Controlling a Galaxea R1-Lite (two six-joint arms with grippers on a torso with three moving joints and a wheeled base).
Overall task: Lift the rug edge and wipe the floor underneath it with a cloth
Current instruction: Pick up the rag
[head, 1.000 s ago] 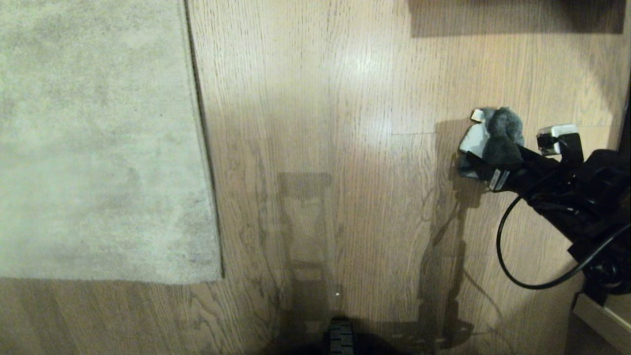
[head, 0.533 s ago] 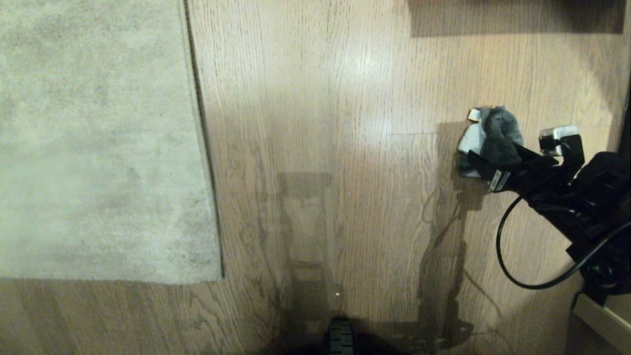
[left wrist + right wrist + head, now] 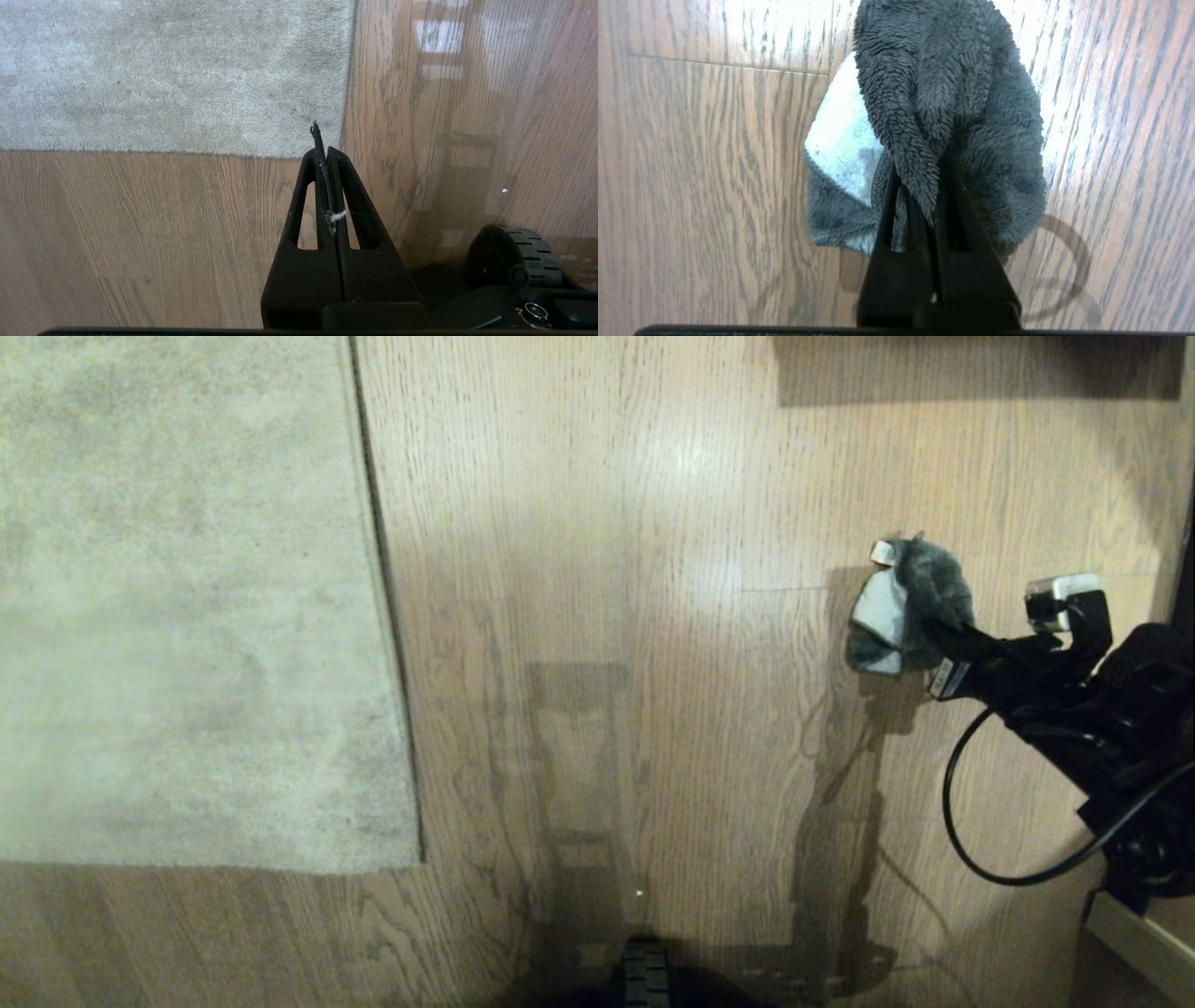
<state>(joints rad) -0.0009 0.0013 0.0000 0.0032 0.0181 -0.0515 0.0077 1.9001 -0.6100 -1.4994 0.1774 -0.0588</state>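
Note:
The cloth (image 3: 901,607), dark grey with a pale whitish side, is bunched up at the right of the floor (image 3: 607,569). My right gripper (image 3: 936,637) is shut on the cloth (image 3: 952,93). In the right wrist view the dark folds hang over the black fingers (image 3: 896,233) of the right gripper (image 3: 924,186). The rug edge (image 3: 378,597) runs straight down the left side to a corner (image 3: 415,859) and lies flat. My left gripper (image 3: 325,151) is shut and holds nothing but a wisp of lint. It hovers just short of the rug corner (image 3: 341,151).
My base wheel (image 3: 644,980) shows at the near edge of the floor. A black cable (image 3: 962,821) loops off the right arm. A dark shadowed shape (image 3: 971,369) lies at the far right, and a pale ledge (image 3: 1139,943) at the near right.
The right gripper's jaws have gone from wide open to shut on the cloth. The cloth has been gathered into a tighter bunch and drawn slightly left. The rug has not moved.

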